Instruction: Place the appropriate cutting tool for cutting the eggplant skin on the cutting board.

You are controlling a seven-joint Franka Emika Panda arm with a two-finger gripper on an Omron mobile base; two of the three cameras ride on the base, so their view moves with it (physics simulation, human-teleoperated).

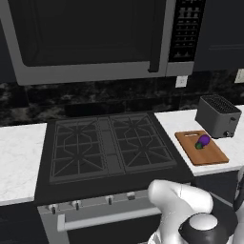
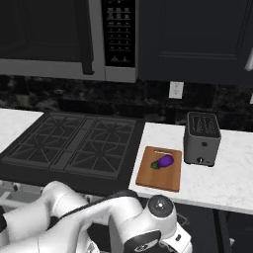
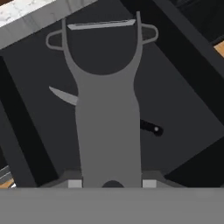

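In the hand view my gripper [image 3: 112,183] is shut on the handle of a grey Y-shaped peeler [image 3: 107,122], whose blade bar points away from me at the top. Behind the peeler a knife [image 3: 63,95] with a black handle lies on the floor of a dark open drawer [image 3: 183,109]. On the counter right of the stove lies the reddish-brown cutting board [image 1: 212,156] [image 2: 155,179]. The small purple eggplant [image 1: 203,141] [image 2: 163,161] rests on it. My arm bends down below the counter's front edge.
A grey toaster [image 1: 218,116] [image 2: 201,137] stands just behind the board. The black gas stove [image 1: 107,143] [image 2: 74,143] lies to the board's left, with a microwave [image 1: 90,38] above it. A marble counter edge [image 3: 26,17] runs above the drawer.
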